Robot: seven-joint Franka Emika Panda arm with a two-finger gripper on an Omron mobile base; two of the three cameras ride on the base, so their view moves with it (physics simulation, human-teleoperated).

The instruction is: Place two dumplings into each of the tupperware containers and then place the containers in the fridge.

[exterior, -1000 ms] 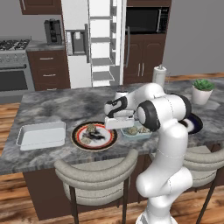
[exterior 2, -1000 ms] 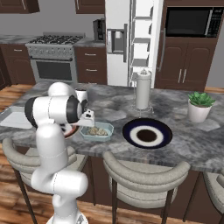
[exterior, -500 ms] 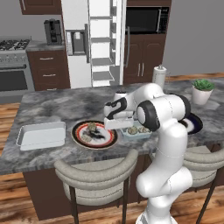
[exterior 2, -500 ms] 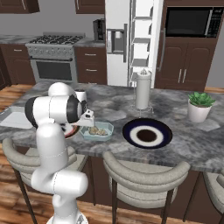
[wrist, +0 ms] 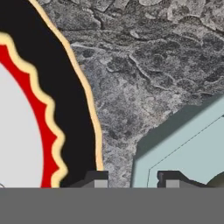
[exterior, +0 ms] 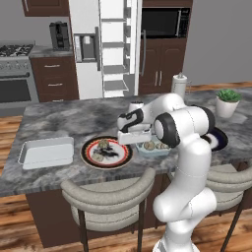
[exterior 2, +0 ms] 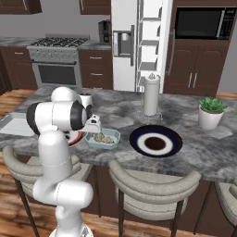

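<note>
The white arm bends low over the grey marbled stone worktop [exterior: 59, 120], its jaws [wrist: 131, 178] down at the rim of the small pale blue-teal tub with cut corners [exterior: 153, 149]; in the hand view one dark fingertip [wrist: 97, 178] stands outside the tub wall beside the round dark plate with a red scalloped ring [exterior: 87, 147] and the other inside it, so the jaws straddle the rim, though whether they pinch it I cannot tell. The left base view shows lumpy beige dumplings [exterior: 150, 145] in that tub and more dumplings on the red-ringed plate, with the larger translucent white tub [exterior: 47, 151] well apart at the worktop's left end. The right base view shows the teal tub from the other side, and beyond it a round dark blue plate [exterior 2: 155, 140], a paper towel roll on a stand [exterior 2: 151, 95] and a small potted plant [exterior 2: 211, 111]. Behind the worktop the tall white-grey fridge [exterior: 106, 47] stands with its door open, white shelves showing
</note>
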